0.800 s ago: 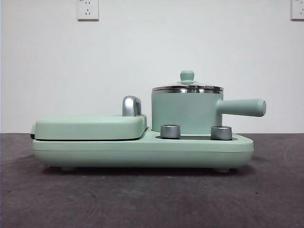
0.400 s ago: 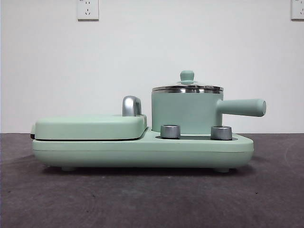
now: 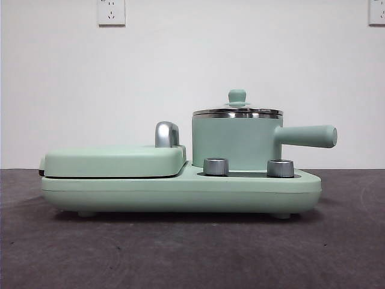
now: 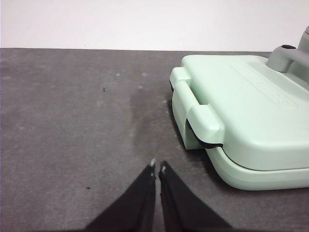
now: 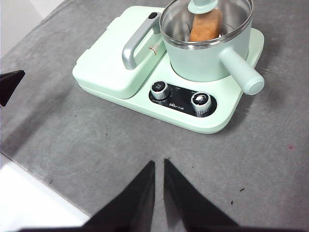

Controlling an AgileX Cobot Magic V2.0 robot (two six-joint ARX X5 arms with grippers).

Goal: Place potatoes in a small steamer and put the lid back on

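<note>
The small mint-green steamer (image 3: 236, 143) stands on the right half of the cooker base, its stubby handle pointing right. The lid (image 3: 237, 111) sits on it, steel rim and green knob on top. In the right wrist view the steamer (image 5: 207, 55) holds the orange-brown potato (image 5: 205, 26), seen through the glass lid (image 5: 203, 6). My right gripper (image 5: 159, 163) is shut and empty, high above the table in front of the cooker. My left gripper (image 4: 158, 166) is shut and empty, low over the grey table beside the grill's end.
The flat mint-green grill plate (image 3: 114, 161) with chrome handle (image 3: 166, 133) is closed on the base's left half. Two steel knobs (image 3: 216, 166) sit at the base's front. The grill's latch end (image 4: 205, 123) lies close to my left gripper. The table's edge (image 5: 43, 181) shows.
</note>
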